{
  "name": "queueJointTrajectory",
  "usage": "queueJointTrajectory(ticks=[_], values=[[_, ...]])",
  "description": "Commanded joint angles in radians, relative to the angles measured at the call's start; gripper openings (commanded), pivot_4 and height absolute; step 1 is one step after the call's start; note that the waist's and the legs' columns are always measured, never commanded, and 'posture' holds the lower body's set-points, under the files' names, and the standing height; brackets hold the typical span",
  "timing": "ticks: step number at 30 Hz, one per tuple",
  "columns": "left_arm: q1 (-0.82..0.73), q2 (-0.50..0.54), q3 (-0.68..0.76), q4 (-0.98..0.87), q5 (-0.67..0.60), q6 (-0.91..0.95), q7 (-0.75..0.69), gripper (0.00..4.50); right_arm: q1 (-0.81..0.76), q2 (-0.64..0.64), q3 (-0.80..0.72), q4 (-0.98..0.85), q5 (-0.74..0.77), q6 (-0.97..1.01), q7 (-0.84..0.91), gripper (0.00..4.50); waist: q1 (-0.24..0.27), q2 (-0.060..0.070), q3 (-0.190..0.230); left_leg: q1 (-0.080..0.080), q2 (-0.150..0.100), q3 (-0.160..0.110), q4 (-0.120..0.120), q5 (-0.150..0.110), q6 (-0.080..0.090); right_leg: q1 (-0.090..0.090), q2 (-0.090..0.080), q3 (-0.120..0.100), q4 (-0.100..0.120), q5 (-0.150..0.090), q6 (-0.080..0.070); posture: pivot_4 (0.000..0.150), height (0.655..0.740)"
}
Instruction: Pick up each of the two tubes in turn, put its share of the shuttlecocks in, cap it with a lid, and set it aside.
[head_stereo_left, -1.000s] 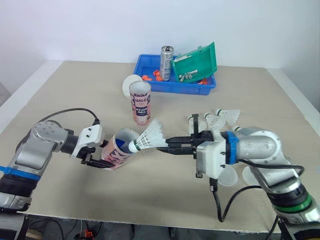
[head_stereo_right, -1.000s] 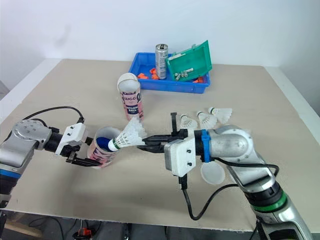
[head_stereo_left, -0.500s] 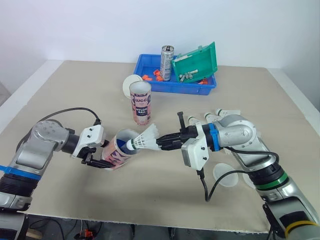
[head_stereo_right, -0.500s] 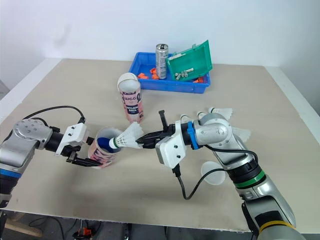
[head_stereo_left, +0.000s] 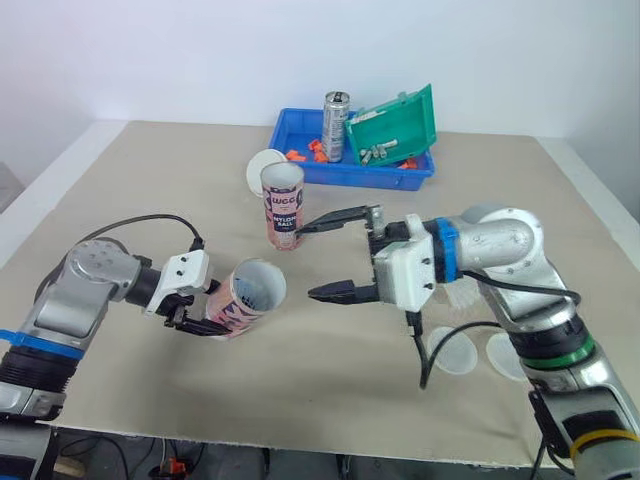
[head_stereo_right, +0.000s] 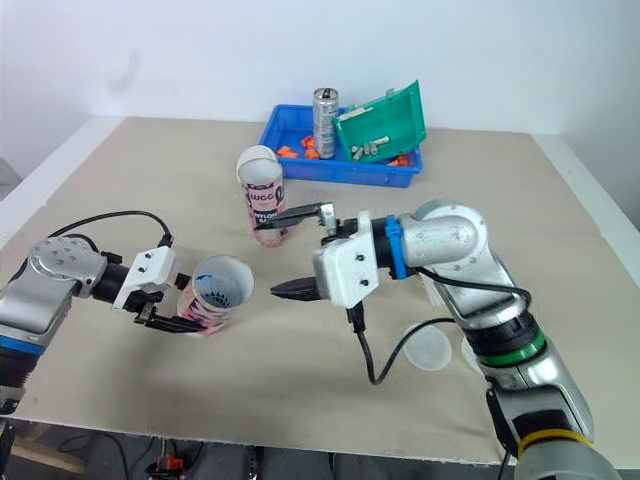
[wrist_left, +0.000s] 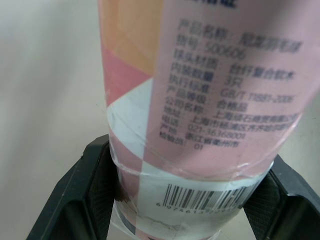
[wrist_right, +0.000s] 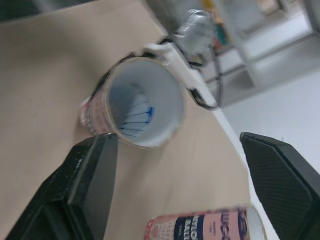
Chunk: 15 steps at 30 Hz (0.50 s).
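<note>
Tube (head_stereo_left: 245, 297) gripped near base between left jaws, mouth tilted toward right jaws, shuttlecock (wrist_right: 136, 114) inside. Right jaws spread wide, empty, just off mouth. Judged light, thin-walled, crushable; held best low, gently.

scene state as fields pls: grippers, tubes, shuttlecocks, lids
left gripper: shut on held tube, tube tilted, mouth toward right gripper
right gripper: open, empty, apart from the tube mouth
contents: shuttlecock inside held tube, no cap on
second tube: upright on table, white lid just behind it
loose lids: two, flat on table by right arm
background: blue bin with can and green box
</note>
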Motion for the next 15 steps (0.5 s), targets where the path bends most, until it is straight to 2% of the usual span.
queueJointTrajectory(ticks=[1,4,8,15], values=[[0.030,-0.007,-0.049,-0.001,0.019,0.001,0.003,2.92,0.173,-0.003,-0.167,-0.076,0.062,0.194,-0.174,4.31,0.001,-0.001,0.000,0.000,0.000,0.000,0.000,0.000,0.000,0.000,-0.001,0.000,0.000,0.000,0.000,0.150,0.7061],[0.038,-0.006,-0.046,-0.001,0.019,-0.004,0.006,2.92,0.337,0.067,-0.231,-0.128,0.036,0.332,-0.365,4.31,-0.002,0.000,-0.001,0.000,-0.001,0.001,-0.001,0.000,0.000,0.000,-0.001,0.000,0.000,-0.001,0.000,0.150,0.7061],[0.038,-0.004,-0.044,0.001,0.018,-0.005,0.005,2.92,0.469,0.183,-0.233,-0.194,-0.005,0.506,-0.575,4.31,-0.004,0.002,-0.001,0.001,-0.001,0.001,-0.002,0.000,0.000,-0.001,0.000,0.000,0.001,0.000,0.000,0.150,0.7061],[0.028,-0.002,-0.047,0.012,0.021,-0.011,0.004,2.92,0.509,0.311,-0.165,-0.223,-0.059,0.632,-0.740,4.31,-0.006,0.002,-0.001,0.001,-0.001,0.002,0.000,0.000,0.000,-0.001,-0.001,0.001,0.001,0.001,0.000,0.150,0.7061]])
